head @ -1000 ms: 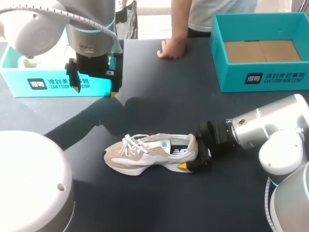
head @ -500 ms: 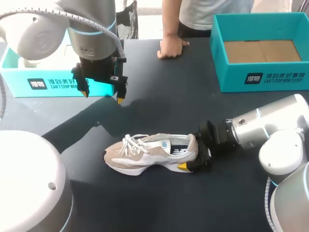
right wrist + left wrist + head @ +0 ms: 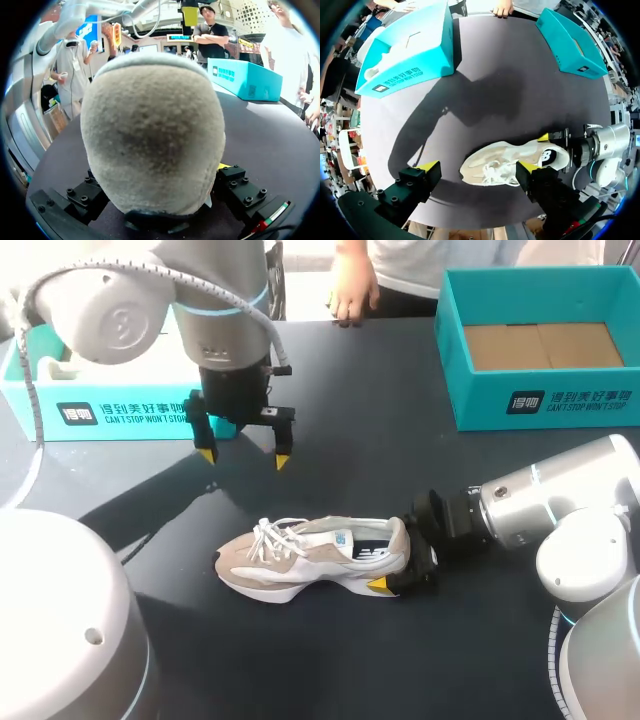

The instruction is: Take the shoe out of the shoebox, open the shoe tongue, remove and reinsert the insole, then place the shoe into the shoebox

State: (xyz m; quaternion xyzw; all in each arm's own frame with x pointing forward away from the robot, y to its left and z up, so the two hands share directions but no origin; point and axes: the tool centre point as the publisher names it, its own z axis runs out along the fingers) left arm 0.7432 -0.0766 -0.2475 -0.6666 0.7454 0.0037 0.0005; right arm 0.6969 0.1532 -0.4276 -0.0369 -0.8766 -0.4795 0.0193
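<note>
Risk sits at the laces (image 3: pixel 268 538): the shoe (image 3: pixel 320 558) lies on the bench (image 3: pixel 360 430), heel (image 3: pixel 398 540) clamped in the right hand (image 3: pixel 408 562); the left hand (image 3: pixel 244 457) hangs spread apart on its far side and could snag laces or twist the shoe free.

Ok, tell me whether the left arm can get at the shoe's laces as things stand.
Probably yes. The left gripper hangs open just beyond the laces with nothing between them, and the right gripper grips only the heel of the shoe.
</note>
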